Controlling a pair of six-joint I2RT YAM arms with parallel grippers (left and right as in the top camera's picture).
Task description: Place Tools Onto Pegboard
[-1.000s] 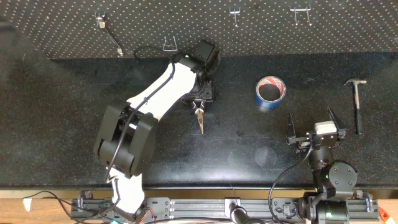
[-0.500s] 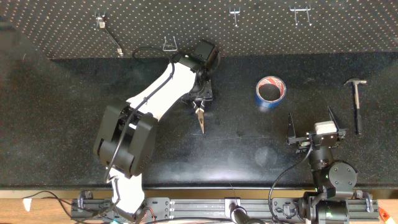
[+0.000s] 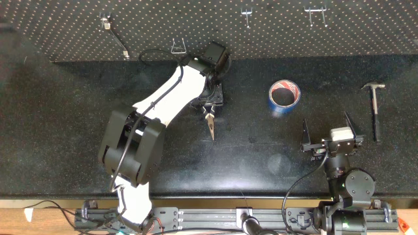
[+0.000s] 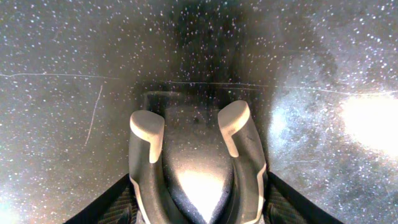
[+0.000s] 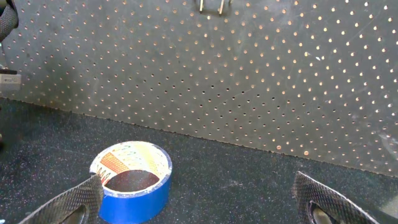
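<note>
Black speckled worktop (image 3: 65, 117) with the pegboard (image 3: 274, 32) running along the far edge. The pliers (image 3: 211, 127) are lying flat on the worktop around the middle, nose pointing back toward the arm bases. The left gripper (image 3: 212, 99) is right down on them, and in its wrist view the two dark fingers (image 4: 127, 193) press against the outer sides of both grey handles (image 4: 147, 134), so it's closed on the handles. The right gripper (image 3: 326, 127) sits near its own base with the jaws wide apart, nothing between them. It's facing the blue tape roll (image 5: 134, 180), which stands on the worktop near the pegboard. A hammer (image 3: 375, 111) lies off at the right end, well apart from everything
</note>
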